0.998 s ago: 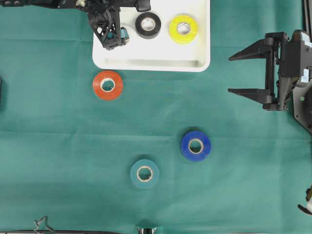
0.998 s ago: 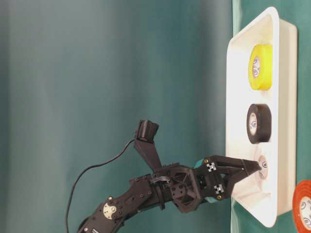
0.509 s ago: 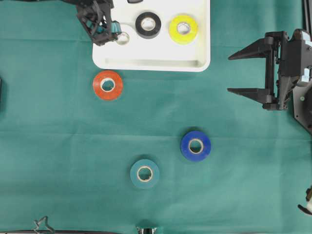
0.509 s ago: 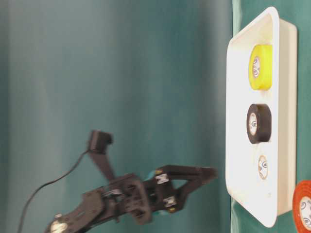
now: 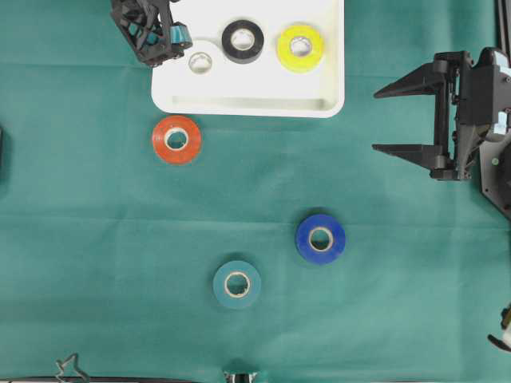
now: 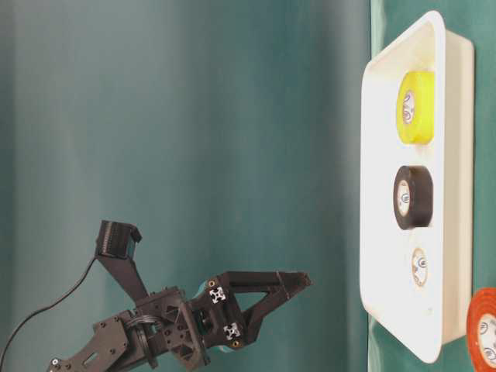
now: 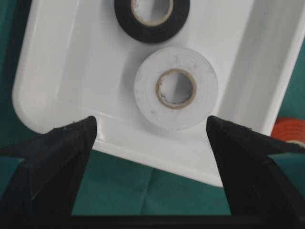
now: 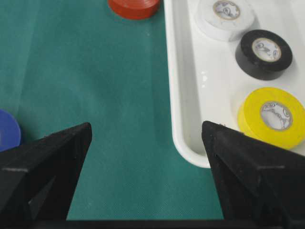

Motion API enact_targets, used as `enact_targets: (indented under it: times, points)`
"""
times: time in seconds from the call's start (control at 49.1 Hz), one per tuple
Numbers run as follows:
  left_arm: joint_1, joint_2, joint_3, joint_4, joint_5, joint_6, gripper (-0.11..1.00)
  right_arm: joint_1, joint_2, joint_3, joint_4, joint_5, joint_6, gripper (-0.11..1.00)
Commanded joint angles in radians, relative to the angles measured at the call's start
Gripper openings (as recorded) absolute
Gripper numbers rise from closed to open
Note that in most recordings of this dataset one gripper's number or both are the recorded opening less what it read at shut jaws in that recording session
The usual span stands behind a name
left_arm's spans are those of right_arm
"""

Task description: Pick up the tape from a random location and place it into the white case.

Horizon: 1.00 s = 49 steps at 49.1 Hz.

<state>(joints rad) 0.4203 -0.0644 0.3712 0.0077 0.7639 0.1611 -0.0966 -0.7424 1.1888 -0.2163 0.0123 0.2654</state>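
The white case [image 5: 247, 104] lies at the back of the green cloth. A white tape [image 5: 200, 62], a black tape [image 5: 243, 41] and a yellow tape [image 5: 300, 47] lie flat inside it. My left gripper [image 5: 177, 37] hovers open and empty just off the case's left rim, raised above the table [image 6: 298, 284]. In its wrist view the white tape [image 7: 176, 88] lies ahead of the spread fingers, untouched. An orange tape [image 5: 176, 140], a blue tape [image 5: 320, 238] and a teal tape [image 5: 236, 284] lie on the cloth. My right gripper [image 5: 375, 121] stands open and empty at the right.
The orange tape lies close to the case's front left corner. The right wrist view shows the case's rim [image 8: 174, 95] and the blue tape [image 8: 8, 133] at its left edge. A small metal clip [image 5: 68, 367] lies at the front left edge.
My left gripper has drawn back out of the case, up and to the left, leaving the white tape lying in the case. The right arm has not moved.
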Motion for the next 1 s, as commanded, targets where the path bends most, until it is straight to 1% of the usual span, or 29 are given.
enact_targets:
  times: [0.0,0.183,0.346,0.468,0.529,0.814,0.977]
  points:
    - [-0.031,-0.032,-0.008,-0.002,-0.002,-0.003,1.00,-0.002,0.002,-0.028,-0.003,-0.005,0.002,0.89]
    - [-0.129,-0.046,0.025,-0.003,-0.002,-0.009,1.00,-0.002,0.002,-0.035,-0.002,0.012,0.002,0.89]
    - [-0.227,-0.063,0.052,-0.003,-0.002,-0.040,1.00,-0.002,0.002,-0.038,-0.003,0.018,0.002,0.89]
    - [-0.282,-0.071,0.066,-0.003,-0.011,-0.063,1.00,-0.002,0.002,-0.040,-0.003,0.018,0.002,0.89]
    - [-0.288,-0.075,0.074,-0.003,-0.020,-0.071,1.00,-0.002,0.002,-0.038,-0.002,0.018,0.002,0.89]
    - [-0.279,-0.087,0.083,-0.003,-0.046,-0.066,1.00,-0.002,0.002,-0.040,-0.003,0.018,0.005,0.89]
    - [-0.287,-0.137,0.106,-0.003,-0.078,-0.064,1.00,-0.002,0.000,-0.043,-0.003,0.018,0.005,0.89]
